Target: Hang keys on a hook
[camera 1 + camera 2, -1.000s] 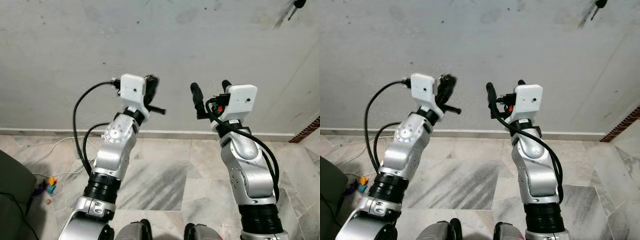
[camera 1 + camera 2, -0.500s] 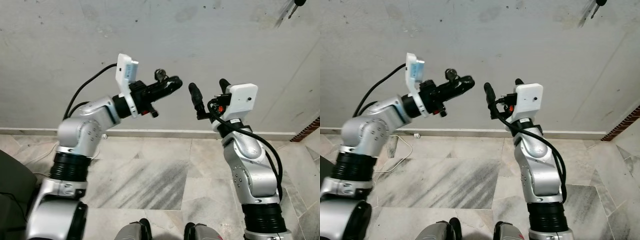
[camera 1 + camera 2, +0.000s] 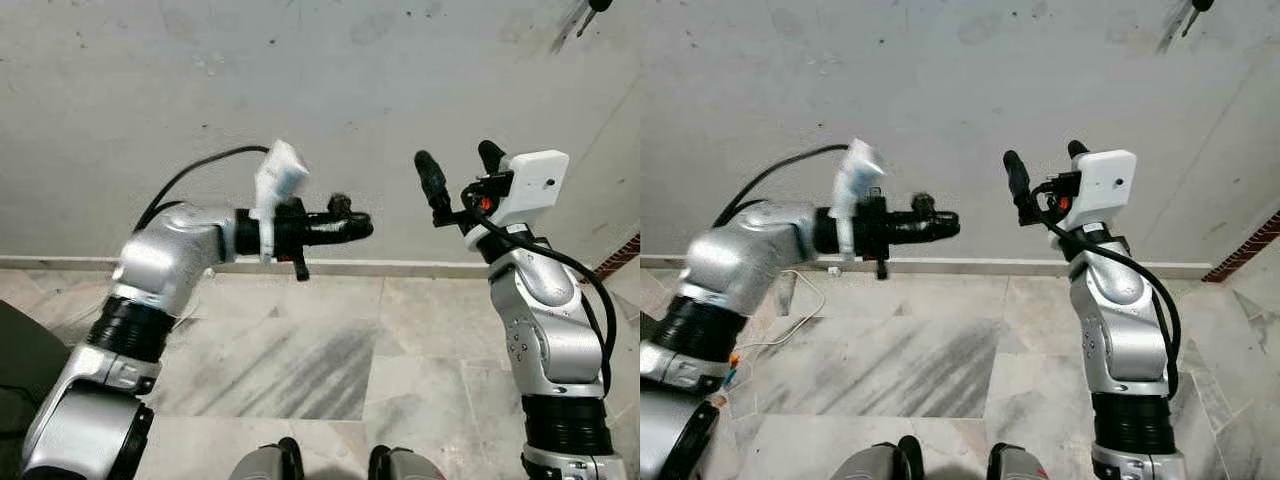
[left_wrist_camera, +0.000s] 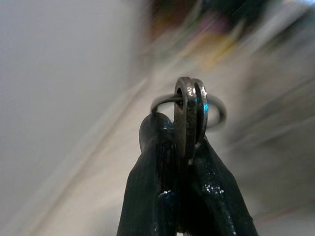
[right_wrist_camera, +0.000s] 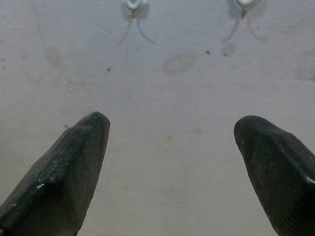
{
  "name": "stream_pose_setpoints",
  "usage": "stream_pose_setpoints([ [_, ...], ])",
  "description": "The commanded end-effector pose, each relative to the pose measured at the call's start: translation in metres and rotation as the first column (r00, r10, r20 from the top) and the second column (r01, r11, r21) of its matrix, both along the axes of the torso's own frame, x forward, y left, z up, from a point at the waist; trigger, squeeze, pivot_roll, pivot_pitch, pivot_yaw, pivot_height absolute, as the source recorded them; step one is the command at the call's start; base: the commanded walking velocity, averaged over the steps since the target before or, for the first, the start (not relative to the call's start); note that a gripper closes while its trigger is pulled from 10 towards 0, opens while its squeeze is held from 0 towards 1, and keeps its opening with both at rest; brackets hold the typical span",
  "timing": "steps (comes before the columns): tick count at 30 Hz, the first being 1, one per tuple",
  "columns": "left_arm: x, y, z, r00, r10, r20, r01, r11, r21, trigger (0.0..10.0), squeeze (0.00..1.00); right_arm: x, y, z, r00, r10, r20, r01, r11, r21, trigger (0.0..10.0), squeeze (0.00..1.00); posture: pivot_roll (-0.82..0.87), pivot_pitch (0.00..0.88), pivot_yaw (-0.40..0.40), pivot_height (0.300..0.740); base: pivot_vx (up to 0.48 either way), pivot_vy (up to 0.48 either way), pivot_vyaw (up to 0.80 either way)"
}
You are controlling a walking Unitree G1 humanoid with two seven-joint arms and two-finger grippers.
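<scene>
Marble floor (image 3: 330,370) in grey-veined tiles lies nearest, running up to a pale skirting at the foot of the wall. At the lower edge of the head views the tips of the robot's 2 feet (image 3: 335,462) peek in. A white cable (image 3: 790,325) trails across the tiles on the robot's left.

Above the floor, the left gripper (image 3: 355,227) is stretched out sideways toward the robot's middle, its 2 black fingers pressed together on the keys (image 4: 192,118). In the left wrist view 2 flat dark key heads stand on edge between the fingertips, side by side and touching, with a thin metal ring (image 4: 216,109) threaded through them and looping out on both sides. The background there is streaked with blur.

The right gripper (image 3: 461,168) is raised on the robot's right, pointing up at the wall, its fingers (image 5: 64,172) spread wide with nothing between them.

Farthest off is the grey plaster wall (image 3: 200,90), speckled and stained. The right wrist view shows 2 small white hooks (image 5: 134,6) mounted on it side by side, well above the open fingertips. At the upper right corner of the head views a dark item (image 3: 596,8) hangs on the wall; what it is cannot be told.
</scene>
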State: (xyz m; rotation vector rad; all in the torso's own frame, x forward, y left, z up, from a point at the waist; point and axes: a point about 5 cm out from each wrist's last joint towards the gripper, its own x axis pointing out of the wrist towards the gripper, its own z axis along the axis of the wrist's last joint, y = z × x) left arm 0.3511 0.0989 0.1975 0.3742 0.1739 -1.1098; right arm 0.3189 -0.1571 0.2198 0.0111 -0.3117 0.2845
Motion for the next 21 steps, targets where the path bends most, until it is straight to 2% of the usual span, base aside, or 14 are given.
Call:
stream_pose_setpoints([
  [1, 0.004, 0.008, -0.006, 0.998, 0.039, 0.040, -0.042, 0.996, 0.077, 10.0, 0.00, 0.001, 0.002, 0.000, 1.000, 0.012, -0.007, -0.012, 1.000, 0.005, 10.0, 0.00, -0.08, 0.192, 0.057, 0.740, 0.000, 0.000, 0.00],
  [2, 0.002, 0.014, -0.017, 0.999, 0.033, 0.019, -0.036, 0.987, 0.158, 10.0, 0.00, 0.000, 0.006, -0.003, 1.000, 0.020, -0.013, -0.019, 1.000, 0.007, 10.0, 0.00, -0.08, 0.192, 0.057, 0.740, 0.000, 0.000, 0.00],
  [4, 0.003, 0.016, -0.019, 0.998, 0.058, 0.014, -0.059, 0.986, 0.158, 10.0, 0.00, -0.001, 0.008, -0.004, 0.999, 0.029, -0.018, -0.029, 1.000, 0.004, 10.0, 0.00, -0.08, 0.194, 0.059, 0.740, 0.000, 0.000, 0.00],
  [8, 0.004, 0.012, -0.015, 0.994, 0.106, 0.034, -0.108, 0.992, 0.064, 10.0, 0.00, -0.004, 0.017, -0.009, 0.997, 0.069, -0.033, -0.069, 0.998, 0.003, 10.0, 0.00, -0.08, 0.196, 0.062, 0.740, 0.000, 0.000, 0.00],
  [10, 0.012, 0.011, -0.008, 0.969, 0.192, 0.158, -0.196, 0.980, 0.012, 10.0, 0.00, -0.005, 0.018, -0.011, 0.997, 0.069, -0.035, -0.069, 0.998, -0.006, 10.0, 0.00, -0.08, 0.198, 0.062, 0.740, 0.000, 0.000, 0.00],
  [11, 0.016, 0.011, 0.001, 0.927, 0.252, 0.278, -0.253, 0.967, -0.034, 10.0, 0.00, -0.006, 0.017, -0.011, 0.998, 0.061, -0.034, -0.061, 0.998, -0.002, 10.0, 0.00, -0.08, 0.199, 0.061, 0.740, 0.000, 0.000, 0.00],
  [13, 0.017, 0.011, 0.005, 0.903, 0.275, 0.329, -0.273, 0.960, -0.055, 10.0, 0.00, -0.006, 0.017, -0.011, 0.998, 0.059, -0.034, -0.059, 0.998, 0.000, 10.0, 0.00, -0.08, 0.199, 0.061, 0.740, 0.000, 0.000, 0.00],
  [14, 0.023, 0.016, 0.020, 0.773, 0.389, 0.501, -0.376, 0.917, -0.131, 10.0, 0.00, -0.006, 0.017, -0.011, 0.998, 0.050, -0.033, -0.050, 0.999, 0.001, 10.0, 0.00, -0.08, 0.200, 0.060, 0.740, 0.000, 0.000, 0.00],
  [15, 0.023, 0.016, 0.020, 0.773, 0.389, 0.501, -0.376, 0.917, -0.131, 10.0, 0.00, -0.006, 0.017, -0.011, 0.998, 0.050, -0.033, -0.050, 0.999, 0.001, 10.0, 0.00, -0.08, 0.200, 0.060, 0.740, 0.000, 0.000, 0.00],
  [16, 0.023, 0.019, 0.032, 0.631, 0.397, 0.666, -0.424, 0.896, -0.132, 10.0, 0.00, -0.006, 0.018, -0.012, 0.998, 0.044, -0.035, -0.044, 0.999, 0.003, 10.0, 0.00, -0.08, 0.200, 0.059, 0.740, 0.000, 0.000, 0.00],
  [18, 0.021, 0.020, 0.035, 0.579, 0.355, 0.734, -0.424, 0.900, -0.101, 10.0, 0.00, -0.006, 0.019, -0.013, 0.998, 0.044, -0.037, -0.044, 0.999, 0.004, 10.0, 0.00, -0.08, 0.201, 0.058, 0.740, 0.000, 0.000, 0.00],
  [19, 0.021, 0.020, 0.035, 0.579, 0.355, 0.734, -0.424, 0.900, -0.101, 10.0, 0.00, -0.006, 0.019, -0.013, 0.998, 0.044, -0.037, -0.044, 0.999, 0.004, 10.0, 0.00, -0.08, 0.201, 0.058, 0.740, 0.000, 0.000, 0.00],
  [20, 0.021, 0.022, 0.038, 0.520, 0.290, 0.804, -0.436, 0.899, -0.042, 10.0, 0.00, -0.006, 0.021, -0.014, 0.998, 0.048, -0.039, -0.048, 0.999, 0.005, 10.0, 0.00, -0.07, 0.201, 0.057, 0.740, 0.000, 0.000, 0.00],
  [21, 0.022, 0.023, 0.038, 0.488, 0.238, 0.840, -0.447, 0.895, 0.007, 10.0, 0.00, -0.006, 0.022, -0.014, 0.998, 0.050, -0.039, -0.050, 0.999, 0.006, 10.0, 0.00, -0.07, 0.201, 0.057, 0.740, 0.000, 0.000, 0.00],
])
